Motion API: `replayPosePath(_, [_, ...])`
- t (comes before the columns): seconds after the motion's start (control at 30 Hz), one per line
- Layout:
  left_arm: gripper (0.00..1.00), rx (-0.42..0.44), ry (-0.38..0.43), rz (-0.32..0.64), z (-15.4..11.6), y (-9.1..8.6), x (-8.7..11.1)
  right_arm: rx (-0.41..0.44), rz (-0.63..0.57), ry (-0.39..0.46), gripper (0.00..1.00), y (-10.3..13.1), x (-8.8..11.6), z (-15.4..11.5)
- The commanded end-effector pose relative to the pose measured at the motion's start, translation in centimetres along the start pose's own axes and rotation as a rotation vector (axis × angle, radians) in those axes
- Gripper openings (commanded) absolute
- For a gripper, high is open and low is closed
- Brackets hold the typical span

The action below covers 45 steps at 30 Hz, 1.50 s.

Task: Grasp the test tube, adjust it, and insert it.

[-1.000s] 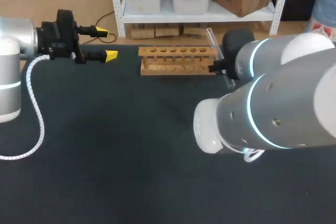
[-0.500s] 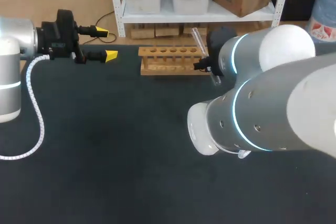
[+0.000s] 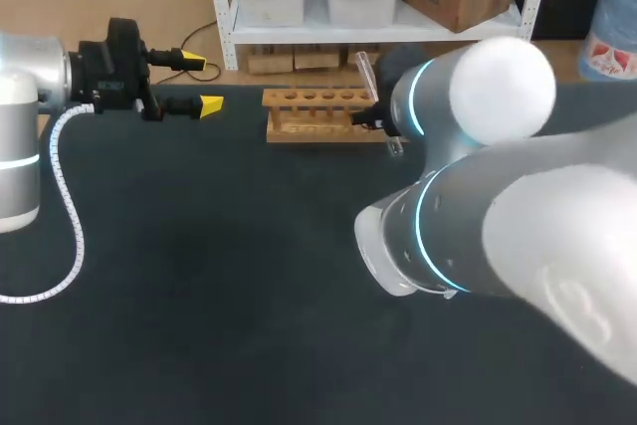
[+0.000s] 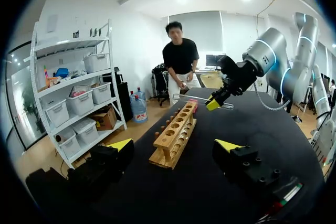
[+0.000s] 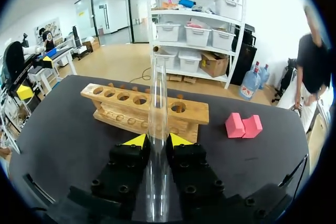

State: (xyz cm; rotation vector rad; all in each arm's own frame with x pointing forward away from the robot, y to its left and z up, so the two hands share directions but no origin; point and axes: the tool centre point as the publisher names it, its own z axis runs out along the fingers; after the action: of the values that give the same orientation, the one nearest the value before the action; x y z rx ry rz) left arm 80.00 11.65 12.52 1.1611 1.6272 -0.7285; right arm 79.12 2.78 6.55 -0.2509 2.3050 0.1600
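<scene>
The right gripper (image 5: pixel 157 140) is clenched on the test tube (image 5: pixel 156 103), its two yellow tips pressing the glass from either side. The test tube hangs in the air over the right end of the wooden rack (image 5: pixel 113 109), clear of it and of the table (image 3: pixel 199 276). Its long axis runs out along the fingers, from the near side toward the far side and only slightly raised, so it crosses the row of holes rather than pointing down into one. That is the relation the next move turns on. The holes open upward while the test tube lies close to level, so I judge it must be tipped upright, lower end down, before it can enter. The hole at the right end looks the closest. The left gripper (image 3: pixel 202 84) stands at the far left of the table, fingers spread with nothing between them and pointing right toward the rack, well apart from the test tube. The right arm is therefore the one placed to act, unless a handover is wanted for the adjustment.
</scene>
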Motion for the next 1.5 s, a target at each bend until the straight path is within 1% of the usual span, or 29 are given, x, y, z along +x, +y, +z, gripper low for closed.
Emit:
replayPosePath(0.03, [1.0, -0.004, -0.007, 0.004, 0.0, -0.1, 0.2, 0.053, 0.007, 0.006, 0.0, 0.8, -0.2, 0.6])
replayPosePath(0.3, [1.0, -0.004, -0.007, 0.004, 0.0, -0.1, 0.2, 0.066, 0.019, 0.023, 0.0, 0.9, -0.1, 1.6])
replayPosePath(0.73, [1.0, -0.004, -0.007, 0.004, 0.0, -0.1, 0.2, 0.086, 0.003, 0.033, 0.0, 0.4, -0.4, 2.6])
replayPosePath(1.2, [1.0, -0.004, -0.007, 0.004, 0.0, -0.1, 0.2, 0.088, 0.009, 0.065, 0.0, 0.3, 0.2, 3.5])
replayPosePath(1.5, [1.0, -0.004, -0.007, 0.004, 0.0, -0.1, 0.2, 0.074, 0.012, 0.096, 0.0, 0.3, 0.5, 4.0])
